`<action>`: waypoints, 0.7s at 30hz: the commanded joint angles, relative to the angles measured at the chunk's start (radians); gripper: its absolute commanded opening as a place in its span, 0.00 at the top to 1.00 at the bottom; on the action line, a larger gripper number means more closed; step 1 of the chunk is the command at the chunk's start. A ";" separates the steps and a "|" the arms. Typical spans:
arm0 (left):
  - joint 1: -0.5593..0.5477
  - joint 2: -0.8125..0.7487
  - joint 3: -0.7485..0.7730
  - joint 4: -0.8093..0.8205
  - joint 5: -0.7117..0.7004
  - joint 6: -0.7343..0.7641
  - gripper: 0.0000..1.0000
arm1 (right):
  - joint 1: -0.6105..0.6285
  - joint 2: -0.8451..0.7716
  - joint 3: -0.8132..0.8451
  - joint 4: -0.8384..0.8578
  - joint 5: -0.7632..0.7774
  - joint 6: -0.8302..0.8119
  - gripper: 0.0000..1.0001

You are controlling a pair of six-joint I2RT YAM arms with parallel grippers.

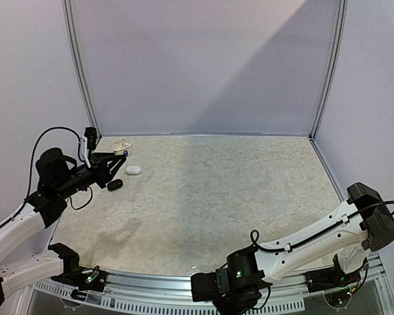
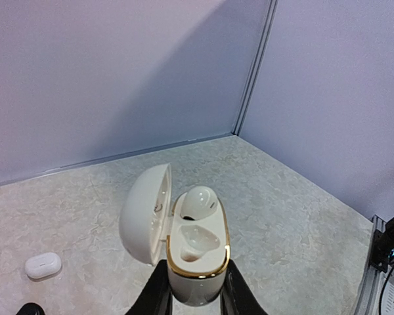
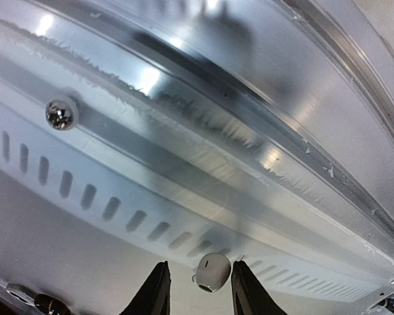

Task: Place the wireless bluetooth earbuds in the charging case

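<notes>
My left gripper [image 2: 196, 270] is shut on the base of an open white charging case [image 2: 196, 252] with a gold rim and holds it above the table's far left [image 1: 121, 146]. Its lid [image 2: 144, 213] is swung open to the left. One white earbud [image 2: 199, 202] sits in the far slot; the near slot is bare. My right gripper [image 3: 200, 264] is down at the metal rail at the table's near edge. Its fingers stand apart around a loose white earbud [image 3: 213, 272], which is next to the right finger [image 3: 244, 289] and clear of the left one.
A closed white case [image 1: 133, 170] and a black case [image 1: 115, 185] lie on the table under my left gripper; the white one also shows in the left wrist view [image 2: 43, 265]. A tiny white speck [image 1: 193, 268] lies near the front edge. The slotted rail [image 3: 118, 197] fills the right wrist view.
</notes>
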 commanded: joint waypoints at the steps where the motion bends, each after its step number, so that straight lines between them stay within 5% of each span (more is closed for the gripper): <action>1: -0.004 -0.003 0.015 -0.008 0.011 0.013 1.00 | 0.002 0.012 -0.007 -0.027 -0.005 -0.007 0.70; 14: -0.002 -0.001 0.015 -0.007 0.011 0.014 1.00 | -0.008 0.048 0.059 -0.066 0.020 -0.079 0.92; 21: -0.003 0.001 0.007 0.003 0.012 0.012 1.00 | -0.116 0.015 0.155 -0.097 0.170 -0.165 0.94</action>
